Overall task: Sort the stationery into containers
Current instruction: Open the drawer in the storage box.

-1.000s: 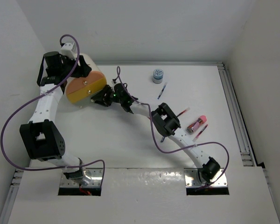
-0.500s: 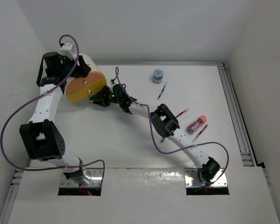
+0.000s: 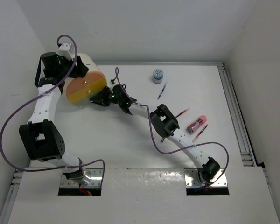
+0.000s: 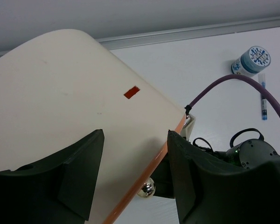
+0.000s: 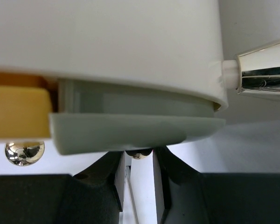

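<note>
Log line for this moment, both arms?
left gripper: part open at drawer cabinet | right gripper: at bottom drawer knob, state unclear | tub, loose pens: on table

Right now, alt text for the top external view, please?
The left end effector is part open by the cream drawer cabinet at far left, the right end effector at its bottom drawer. Pens and a small tub lie to the right.

No readable writing is showing anywhere; the small tub (image 4: 251, 60), at the back of the desk (image 3: 130, 140), is showing only a blurred blue-and-white pattern.
</note>
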Robot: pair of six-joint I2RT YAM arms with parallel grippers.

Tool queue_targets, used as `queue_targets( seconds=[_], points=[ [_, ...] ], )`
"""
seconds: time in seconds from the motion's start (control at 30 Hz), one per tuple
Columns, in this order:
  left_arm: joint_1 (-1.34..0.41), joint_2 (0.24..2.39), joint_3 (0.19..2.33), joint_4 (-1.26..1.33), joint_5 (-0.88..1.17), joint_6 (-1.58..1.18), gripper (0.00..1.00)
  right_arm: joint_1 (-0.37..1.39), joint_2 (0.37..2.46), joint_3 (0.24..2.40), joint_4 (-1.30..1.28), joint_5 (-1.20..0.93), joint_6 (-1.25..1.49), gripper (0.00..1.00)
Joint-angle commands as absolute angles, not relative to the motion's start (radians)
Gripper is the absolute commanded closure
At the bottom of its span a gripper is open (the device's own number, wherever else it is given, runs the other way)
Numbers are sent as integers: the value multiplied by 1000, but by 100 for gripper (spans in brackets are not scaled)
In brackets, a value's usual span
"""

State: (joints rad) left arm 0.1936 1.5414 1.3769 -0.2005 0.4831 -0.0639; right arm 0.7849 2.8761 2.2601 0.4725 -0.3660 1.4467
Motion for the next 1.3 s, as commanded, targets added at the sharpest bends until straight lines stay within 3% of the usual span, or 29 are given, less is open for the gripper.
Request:
queue_targets(
  seconds=[0.0,1.0,1.13,1.27],
  points=[
    [225,1546,1332,-376,460,-64,37,784,2824,2226,534,-391,1424,100],
    [247,1551,1261,-367,417,-64,43,773,2458,1608,634,-558,1422,100],
    [247,1551,1259,-367,426,-66,43,773,2430,1574,623,-564,1414,94],
    [248,1551,1252,-359,434,-69,43,773,2413,1552,589,-578,1408,81]
  ],
)
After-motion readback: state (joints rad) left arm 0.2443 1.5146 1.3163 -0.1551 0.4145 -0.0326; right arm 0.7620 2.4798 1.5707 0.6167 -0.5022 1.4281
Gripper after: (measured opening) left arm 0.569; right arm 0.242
